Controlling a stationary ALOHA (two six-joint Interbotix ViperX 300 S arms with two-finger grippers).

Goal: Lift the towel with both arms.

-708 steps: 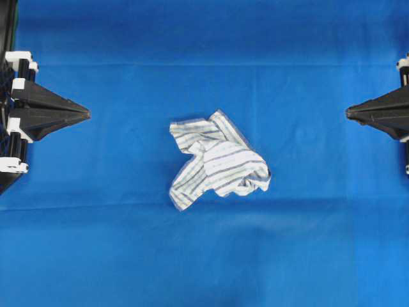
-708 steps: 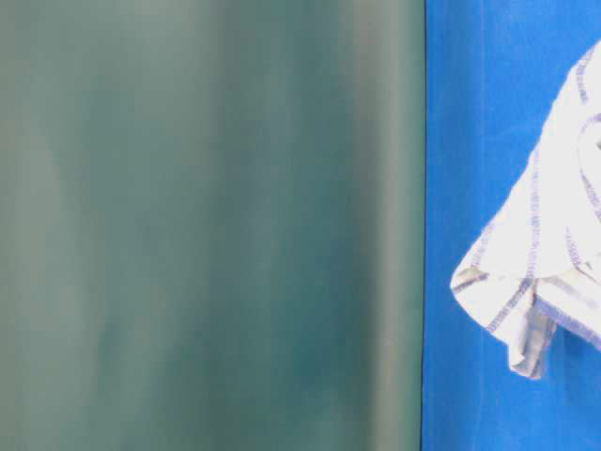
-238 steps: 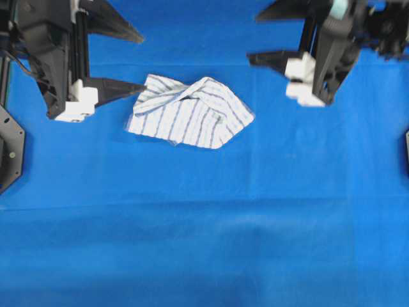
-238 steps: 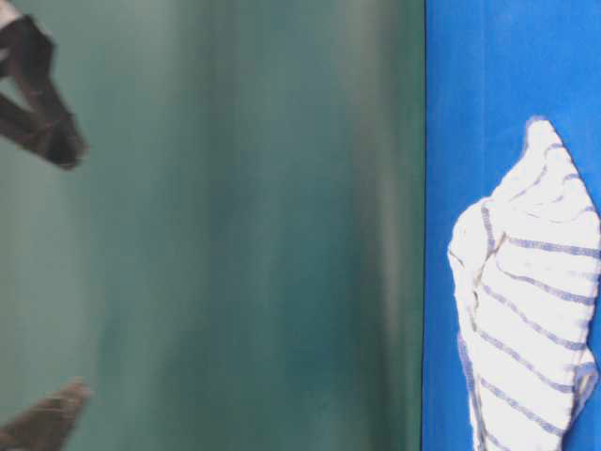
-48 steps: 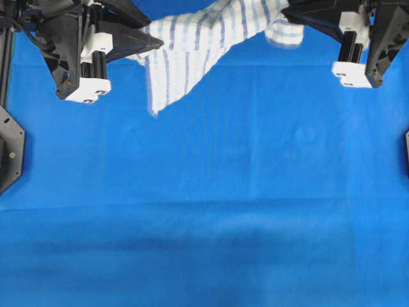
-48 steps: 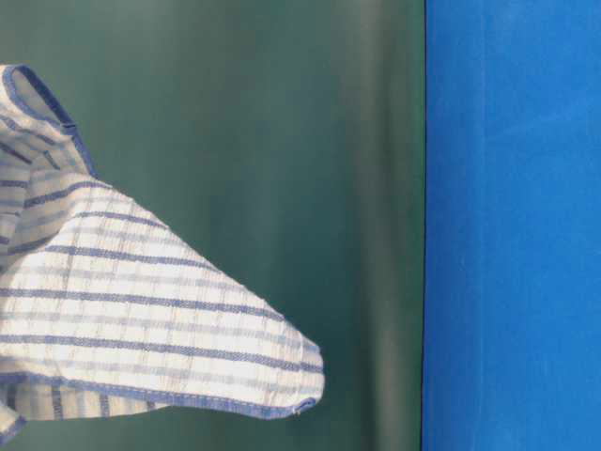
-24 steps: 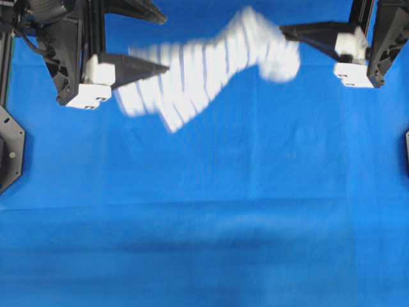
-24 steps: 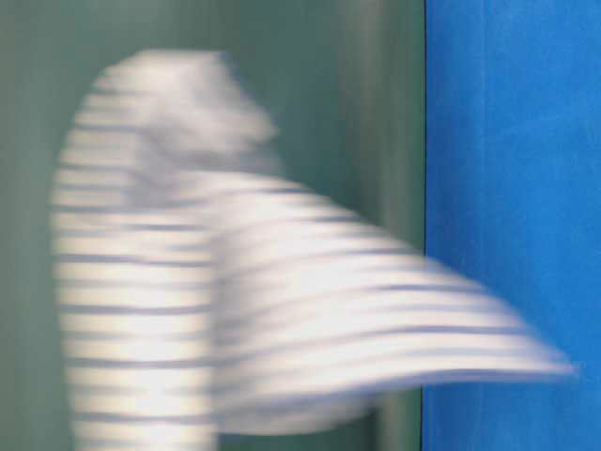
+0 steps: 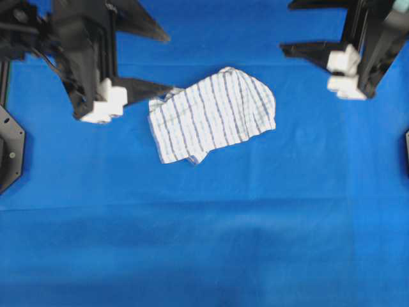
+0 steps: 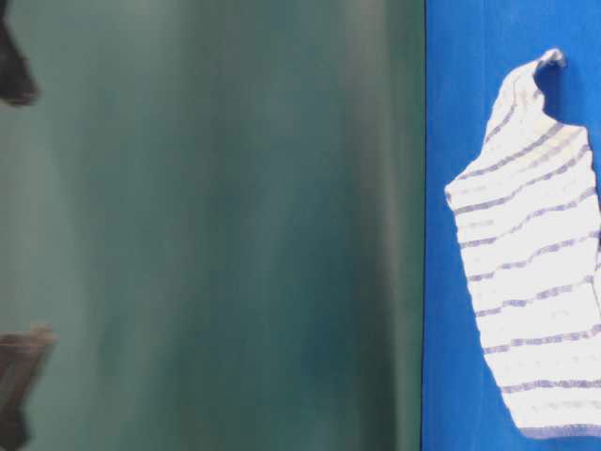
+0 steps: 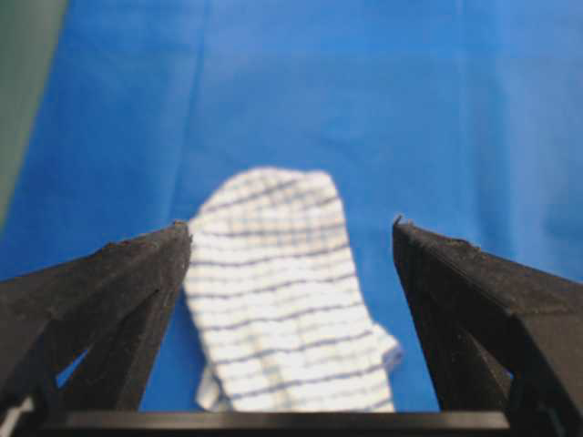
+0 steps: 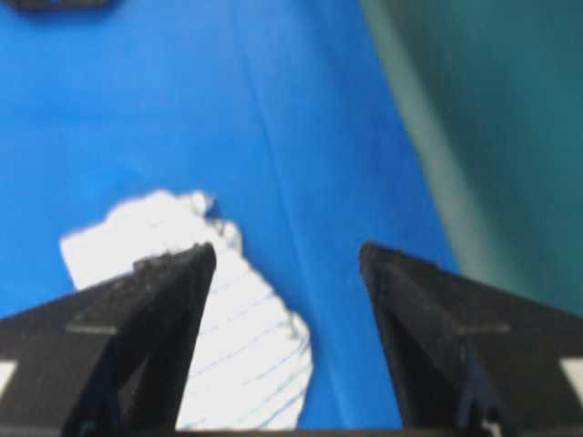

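Note:
The towel (image 9: 214, 115), white with thin blue-grey stripes, lies spread and slightly folded on the blue table covering (image 9: 204, 243), touching neither arm. My left gripper (image 9: 169, 62) hangs open just left of it, and its lower finger (image 9: 150, 88) points at the towel's left edge. My right gripper (image 9: 286, 25) is open, up and to the right of the towel. In the left wrist view the towel (image 11: 282, 309) shows below and between the wide-apart fingers of the gripper (image 11: 290, 225). The right wrist view has the towel (image 12: 246, 364) beneath the open gripper (image 12: 287, 248), beside its left finger. The table-level view shows the towel (image 10: 535, 282) flat.
A dark green backdrop (image 10: 216, 225) borders the blue covering. Black arm links and white blocks (image 9: 105, 102) fill the top left corner, and those of the right arm (image 9: 345, 70) the top right. A black mount (image 9: 9, 150) sits at the left edge.
Earlier the towel hung stretched between both shut grippers. Both grippers opened, the towel dropped in a blur, and it now rests on the covering.

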